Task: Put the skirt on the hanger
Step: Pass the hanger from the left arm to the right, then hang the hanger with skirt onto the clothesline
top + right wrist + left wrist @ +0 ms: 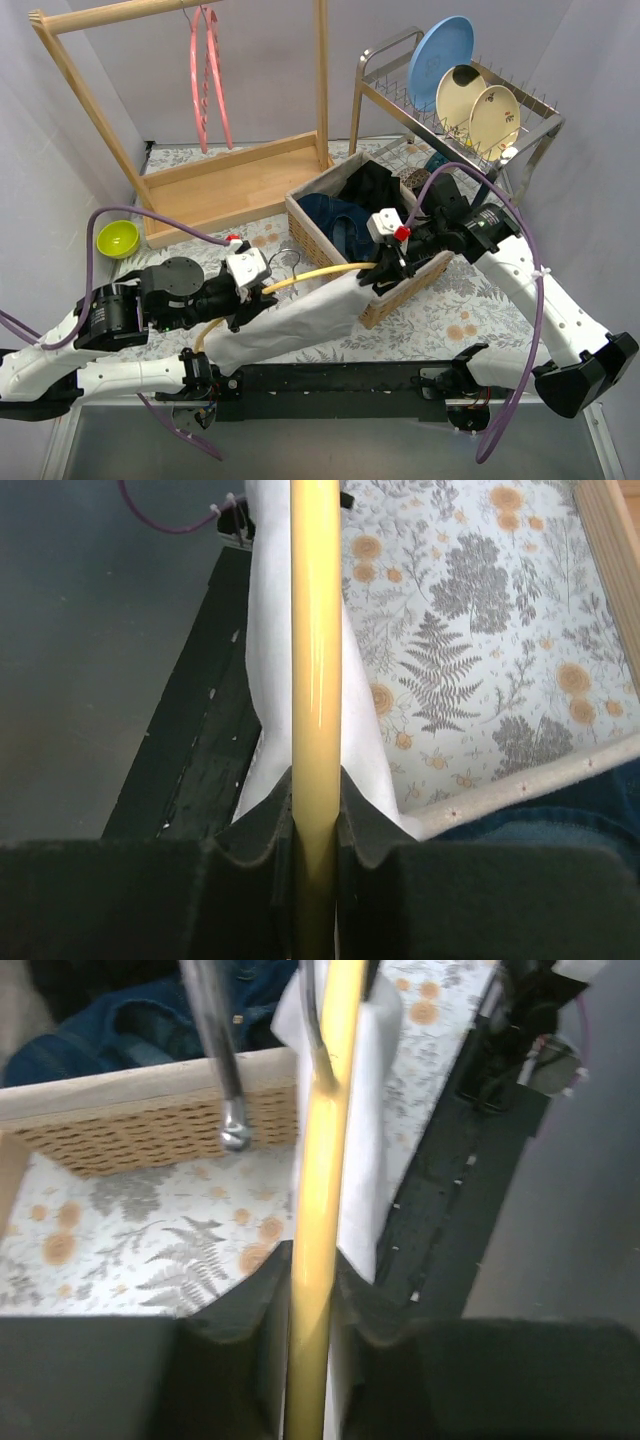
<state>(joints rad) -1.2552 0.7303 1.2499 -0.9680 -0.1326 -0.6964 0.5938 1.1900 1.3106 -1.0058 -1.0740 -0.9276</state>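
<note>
A yellow hanger (312,273) is held level well above the table, between both grippers. My left gripper (262,290) is shut on its left end; the bar (325,1140) runs out between the jaws (312,1260). My right gripper (385,268) is shut on its right end (316,630), jaws tight around it (316,785). The white skirt (290,325) stretches below the bar from the basket corner toward the near left. It also shows beside the bar in the left wrist view (365,1160) and the right wrist view (265,660). The hanger's metal hook (232,1135) points toward the basket.
A wicker basket (310,232) holding dark and blue clothes stands right behind the hanger. A wooden clothes rack (235,185) with pink hangers (205,80) stands at the back left. A green bowl (118,238) is at the left and a dish rack (470,110) at the back right.
</note>
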